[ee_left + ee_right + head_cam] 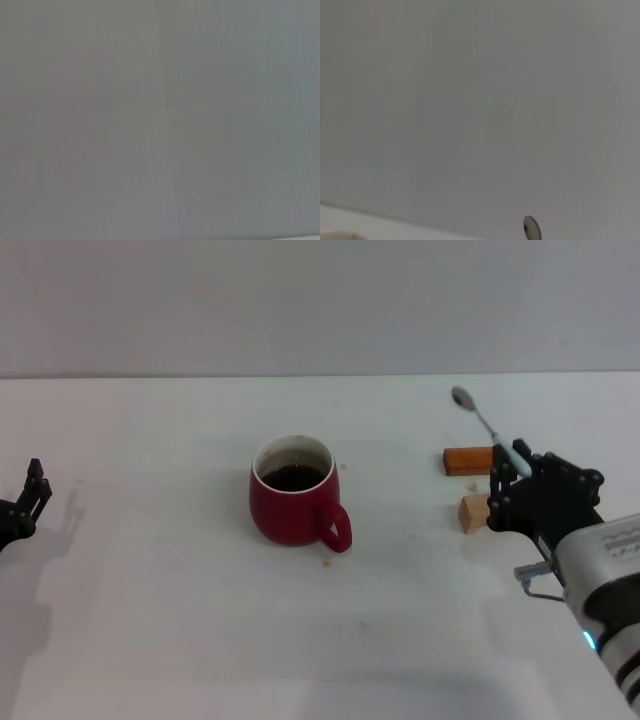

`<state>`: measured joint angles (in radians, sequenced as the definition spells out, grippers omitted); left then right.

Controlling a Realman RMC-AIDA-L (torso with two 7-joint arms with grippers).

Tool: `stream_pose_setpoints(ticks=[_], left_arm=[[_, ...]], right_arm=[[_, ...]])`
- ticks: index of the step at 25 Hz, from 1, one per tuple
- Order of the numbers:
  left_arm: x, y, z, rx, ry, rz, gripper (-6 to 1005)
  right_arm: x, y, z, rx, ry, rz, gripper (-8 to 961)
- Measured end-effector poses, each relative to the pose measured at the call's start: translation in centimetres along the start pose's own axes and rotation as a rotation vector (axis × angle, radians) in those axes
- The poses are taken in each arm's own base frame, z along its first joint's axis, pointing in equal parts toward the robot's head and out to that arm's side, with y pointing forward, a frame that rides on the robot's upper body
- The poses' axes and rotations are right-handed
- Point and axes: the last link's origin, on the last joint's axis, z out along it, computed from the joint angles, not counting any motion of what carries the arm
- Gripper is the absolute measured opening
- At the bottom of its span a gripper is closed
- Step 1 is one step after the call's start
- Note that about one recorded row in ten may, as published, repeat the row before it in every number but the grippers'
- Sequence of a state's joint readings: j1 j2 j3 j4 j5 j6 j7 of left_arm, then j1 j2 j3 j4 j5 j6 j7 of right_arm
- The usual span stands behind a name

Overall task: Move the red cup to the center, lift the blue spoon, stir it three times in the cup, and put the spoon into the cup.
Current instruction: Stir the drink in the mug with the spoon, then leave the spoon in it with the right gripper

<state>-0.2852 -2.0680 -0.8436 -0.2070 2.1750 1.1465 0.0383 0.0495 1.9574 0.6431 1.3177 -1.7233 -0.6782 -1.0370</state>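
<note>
Red cup (292, 492) upright near mid-table, handle toward the robot's right, dark liquid inside: apparently placed already, ready for stirring. Blue spoon (487, 427) off the table to the cup's right, clamped by its handle in the right gripper (512, 472), bowl tilted up and away, likely for carrying across. Two wooden blocks (470, 460) under the spoon. Left gripper (30, 495) parked far left of the cup; finger state unclear.
</note>
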Motion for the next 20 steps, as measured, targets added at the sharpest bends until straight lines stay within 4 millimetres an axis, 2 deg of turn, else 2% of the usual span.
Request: stream_pose_setpoints(ticks=[5, 8, 15, 20], left_arm=[[-0.1, 0.1, 0.2, -0.003, -0.008, 0.001, 842], [-0.1, 0.1, 0.2, -0.004, -0.010, 0.001, 842], [-0.2, 0.2, 0.2, -0.007, -0.017, 0.000, 841], [-0.2, 0.3, 0.3, -0.009, -0.023, 0.001, 842]], right_arm=[[-0.4, 1.4, 0.1, 0.063, -0.133, -0.098, 133], [-0.7, 1.7, 0.2, 0.052, -0.262, -0.069, 133], [-0.7, 0.8, -0.2, -0.082, -0.540, 0.016, 133], [-1.4, -0.4, -0.5, -0.122, -0.628, 0.080, 133]])
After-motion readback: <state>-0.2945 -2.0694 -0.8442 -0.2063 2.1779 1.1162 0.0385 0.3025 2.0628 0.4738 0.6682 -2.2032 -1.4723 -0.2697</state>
